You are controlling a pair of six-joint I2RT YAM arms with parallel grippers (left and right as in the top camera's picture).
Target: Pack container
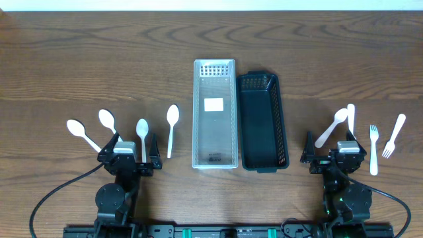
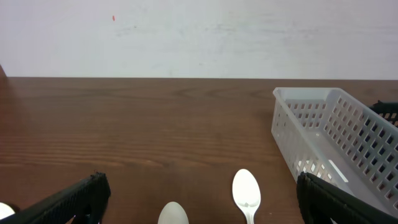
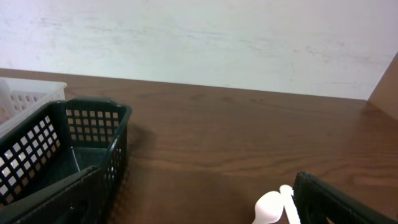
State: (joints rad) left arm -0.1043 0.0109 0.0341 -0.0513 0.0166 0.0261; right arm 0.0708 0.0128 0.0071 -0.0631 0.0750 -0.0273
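The brown wooden counter (image 1: 79, 59) fills the overhead view. Its whole 12 o'clock band lies open up to a pale wall strip (image 1: 211, 4).

At centre stands the white basket (image 1: 215, 114), long axis running 12 to 6 o'clock, with a pale label on its floor. The dark basket (image 1: 263, 122) sits hard against its 3 o'clock side. Whether the rims touch is unclear. Open counter flanks both on their outer sides.

At 7 o'clock the left gripper (image 1: 132, 147) rests with its fingers (image 2: 68, 202) spread wide and released. At 5 o'clock the right gripper (image 1: 334, 149) is likewise spread, its fingers (image 3: 336, 199) grasping nothing.

Four spoons lie at 9 o'clock, bowls toward 12:
- the far-left spoon (image 1: 82, 134)
- the second spoon (image 1: 108, 121)
- the third spoon (image 1: 142, 132), between the left fingers
- the fourth spoon (image 1: 172, 125), nearest the white basket

The left gripper hides part of the second's handle.

At 3 o'clock the right-side spoon (image 1: 334, 125) lies beside a straight utensil (image 1: 351, 118) whose type is hard to make out. Beyond them lie the inner fork (image 1: 373, 149) and the outer fork (image 1: 394, 135).

Both wrist views cut the cutlery off at the bottom edge and show a scuffed white wall behind.
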